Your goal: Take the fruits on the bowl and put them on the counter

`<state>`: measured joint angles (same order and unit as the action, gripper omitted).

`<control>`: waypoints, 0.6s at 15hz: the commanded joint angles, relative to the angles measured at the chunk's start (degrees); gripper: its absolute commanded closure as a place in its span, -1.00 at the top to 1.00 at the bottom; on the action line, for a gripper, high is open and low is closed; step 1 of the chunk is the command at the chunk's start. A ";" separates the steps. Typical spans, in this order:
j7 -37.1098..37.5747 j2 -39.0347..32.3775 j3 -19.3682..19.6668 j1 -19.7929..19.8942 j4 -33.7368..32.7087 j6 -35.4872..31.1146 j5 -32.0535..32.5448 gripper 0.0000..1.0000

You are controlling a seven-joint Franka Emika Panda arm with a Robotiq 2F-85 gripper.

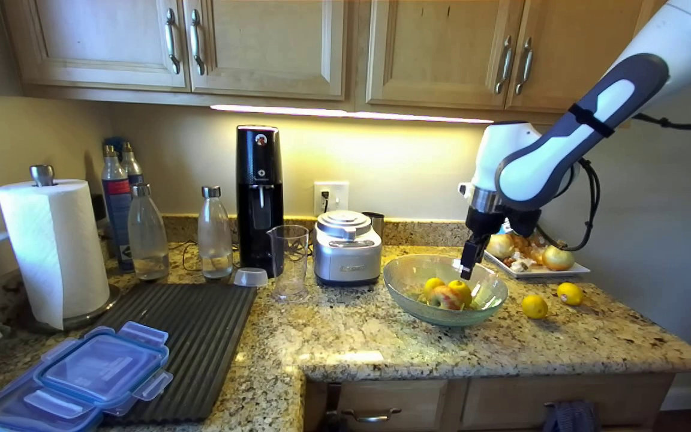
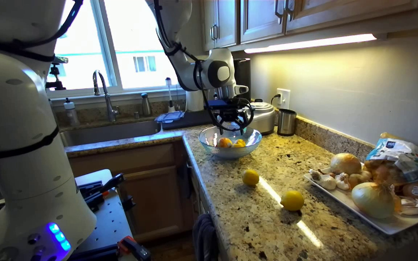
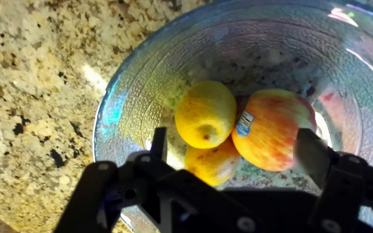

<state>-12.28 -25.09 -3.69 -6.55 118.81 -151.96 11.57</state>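
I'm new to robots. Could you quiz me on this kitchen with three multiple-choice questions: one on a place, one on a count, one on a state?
1. Where do the pale onions lie?
A) In the sink
B) On the white plate
C) On the dark mat

2. How many lemons lie on the counter, outside the bowl?
A) Two
B) Four
C) None

3. How is the gripper?
A) Shut
B) Gripping a bottle
C) Open, holding nothing

1: B, they lie on it in both exterior views.
2: A, both exterior views show two.
3: C, its fingers stand apart in the wrist view, clasping nothing.
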 commanded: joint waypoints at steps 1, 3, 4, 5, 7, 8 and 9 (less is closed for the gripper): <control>-12.39 -3.32 -2.63 3.97 -3.26 1.27 1.07 1.00; -17.96 -5.42 -3.33 5.01 -5.11 1.83 2.07 1.00; -20.28 -6.26 -3.75 5.48 -5.80 1.95 2.40 1.00; -22.29 -7.26 -3.99 5.70 -6.55 1.99 2.96 1.00; -25.42 -8.73 -4.43 5.97 -7.82 2.43 3.28 1.00; -26.74 -9.37 -4.51 6.02 -8.20 2.38 3.46 1.00; -28.25 -9.98 -4.53 6.06 -8.43 2.13 3.70 1.00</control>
<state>-36.23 -33.77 -6.68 -2.13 111.88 -151.51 13.82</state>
